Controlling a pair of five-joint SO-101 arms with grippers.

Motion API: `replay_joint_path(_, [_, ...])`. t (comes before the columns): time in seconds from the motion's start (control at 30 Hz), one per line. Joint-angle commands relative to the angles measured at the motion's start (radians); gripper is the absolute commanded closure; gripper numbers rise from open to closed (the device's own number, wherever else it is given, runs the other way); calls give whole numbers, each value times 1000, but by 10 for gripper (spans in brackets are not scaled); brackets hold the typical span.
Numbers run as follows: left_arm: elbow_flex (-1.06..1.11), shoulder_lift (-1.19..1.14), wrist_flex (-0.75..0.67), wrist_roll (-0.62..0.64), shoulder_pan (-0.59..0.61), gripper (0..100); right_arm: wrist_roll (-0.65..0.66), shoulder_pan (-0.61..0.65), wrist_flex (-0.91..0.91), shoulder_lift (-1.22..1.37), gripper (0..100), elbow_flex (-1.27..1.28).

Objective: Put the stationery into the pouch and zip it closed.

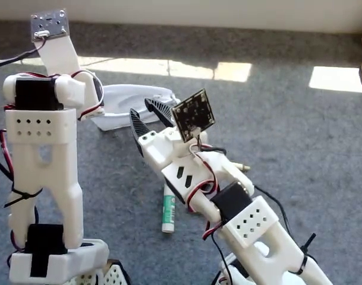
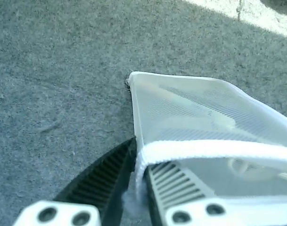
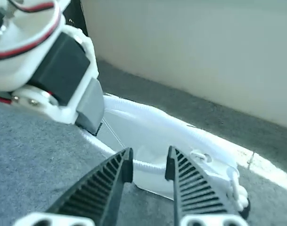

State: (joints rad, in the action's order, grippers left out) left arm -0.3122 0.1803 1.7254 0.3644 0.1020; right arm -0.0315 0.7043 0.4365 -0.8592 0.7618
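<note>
The left gripper point(image 2: 139, 155) is pinching the pouch point(image 2: 195, 113) rim on the carpet point(image 2: 53, 70). The right gripper point(image 3: 149, 162), narrowly parted, is hovering beside it. A glue stick point(image 1: 167, 212) is lying nearby.

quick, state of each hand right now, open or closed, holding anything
Left hand: closed on the edge of the pouch.
Right hand: open, holding nothing, its tips on either side of the pouch rim.

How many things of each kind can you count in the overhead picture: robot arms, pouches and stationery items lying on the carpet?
robot arms: 2 (left arm, right arm)
pouch: 1
glue stick: 1
pen-like item, mostly hidden behind the right arm: 1
Total: 5
</note>
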Motion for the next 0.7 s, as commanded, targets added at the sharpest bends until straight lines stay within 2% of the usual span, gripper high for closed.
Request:
replay_joint_path(0.0, [-2,1,-8,6,-1,994,9,-54,171,-18,882,-162])
replay_joint_path(0.27, [-4,7,-23,9,65,994,9,-131,375,-15,882,-282])
replay_joint_path(0.67, [-8,10,-23,9,128,994,9,-128,616,-8,882,-278])
